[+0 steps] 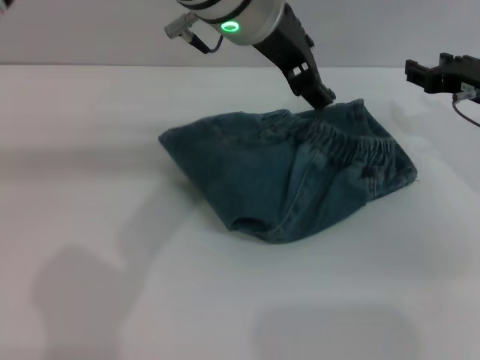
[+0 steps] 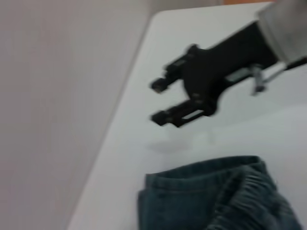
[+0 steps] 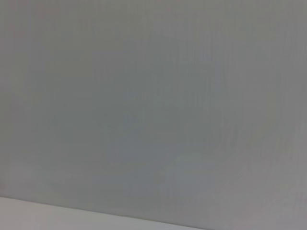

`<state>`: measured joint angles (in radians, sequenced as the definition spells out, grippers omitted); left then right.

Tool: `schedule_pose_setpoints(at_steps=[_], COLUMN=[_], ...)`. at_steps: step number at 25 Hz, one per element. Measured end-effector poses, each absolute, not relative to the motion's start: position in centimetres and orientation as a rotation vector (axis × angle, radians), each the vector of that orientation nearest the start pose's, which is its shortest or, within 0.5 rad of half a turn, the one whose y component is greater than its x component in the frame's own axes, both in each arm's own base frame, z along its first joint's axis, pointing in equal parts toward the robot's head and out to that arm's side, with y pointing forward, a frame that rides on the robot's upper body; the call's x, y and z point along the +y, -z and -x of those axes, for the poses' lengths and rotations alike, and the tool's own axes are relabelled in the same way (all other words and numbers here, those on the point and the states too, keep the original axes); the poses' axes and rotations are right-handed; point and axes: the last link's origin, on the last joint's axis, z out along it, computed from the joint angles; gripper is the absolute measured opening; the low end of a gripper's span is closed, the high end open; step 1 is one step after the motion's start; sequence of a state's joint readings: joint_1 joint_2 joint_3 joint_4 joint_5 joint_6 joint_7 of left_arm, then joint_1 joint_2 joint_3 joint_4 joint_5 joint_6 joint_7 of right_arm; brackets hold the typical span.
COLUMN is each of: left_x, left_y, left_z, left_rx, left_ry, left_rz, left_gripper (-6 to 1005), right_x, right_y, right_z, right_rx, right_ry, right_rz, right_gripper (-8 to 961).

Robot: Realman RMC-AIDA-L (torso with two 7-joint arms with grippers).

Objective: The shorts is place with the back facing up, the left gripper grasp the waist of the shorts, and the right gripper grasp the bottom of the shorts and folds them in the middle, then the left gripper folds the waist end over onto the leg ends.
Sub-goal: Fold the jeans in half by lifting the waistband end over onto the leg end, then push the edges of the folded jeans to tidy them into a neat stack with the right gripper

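Observation:
The blue denim shorts (image 1: pixel 285 176) lie folded in a bundle at the middle of the white table. The ruffled waist (image 1: pixel 352 146) is on top at the right side, next to a stitched hem (image 2: pixel 201 168). My left gripper (image 1: pixel 324 97), on the green-lit arm, reaches down from the back and its tip hovers well above the far edge of the shorts by the waist. My right gripper (image 2: pixel 157 100) hovers open and empty above the table at the far right (image 1: pixel 417 73), apart from the shorts. The right wrist view shows the plain grey wall and a strip of white table.
The white table (image 1: pixel 112 225) spreads around the shorts on all sides. A grey wall stands behind its far edge (image 1: pixel 90 66). A thin grey cable (image 1: pixel 465 109) hangs under the right gripper.

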<state>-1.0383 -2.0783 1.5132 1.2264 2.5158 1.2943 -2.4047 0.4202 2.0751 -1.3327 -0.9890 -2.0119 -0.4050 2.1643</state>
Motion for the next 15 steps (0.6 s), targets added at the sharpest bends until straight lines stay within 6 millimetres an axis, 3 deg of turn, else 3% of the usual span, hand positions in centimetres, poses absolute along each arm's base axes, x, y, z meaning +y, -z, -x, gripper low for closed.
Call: schedule_pose_setpoints(at_steps=[8, 15], left_x=[41.6, 43.1], left_y=[2.3, -2.0], left_z=[1.6, 3.8], left_rx=[-0.086, -0.256], left_ry=[-0.176, 0.236], left_rz=[2.632, 2.349], left_gripper=[847, 847], right_x=[42.2, 42.0], right_y=[-3.0, -3.4], right_z=[-26.2, -24.2], right_rx=[0.867, 0.854], right_ry=[-0.353, -0.418], right_rz=[1.892, 1.958], right_gripper=[595, 594])
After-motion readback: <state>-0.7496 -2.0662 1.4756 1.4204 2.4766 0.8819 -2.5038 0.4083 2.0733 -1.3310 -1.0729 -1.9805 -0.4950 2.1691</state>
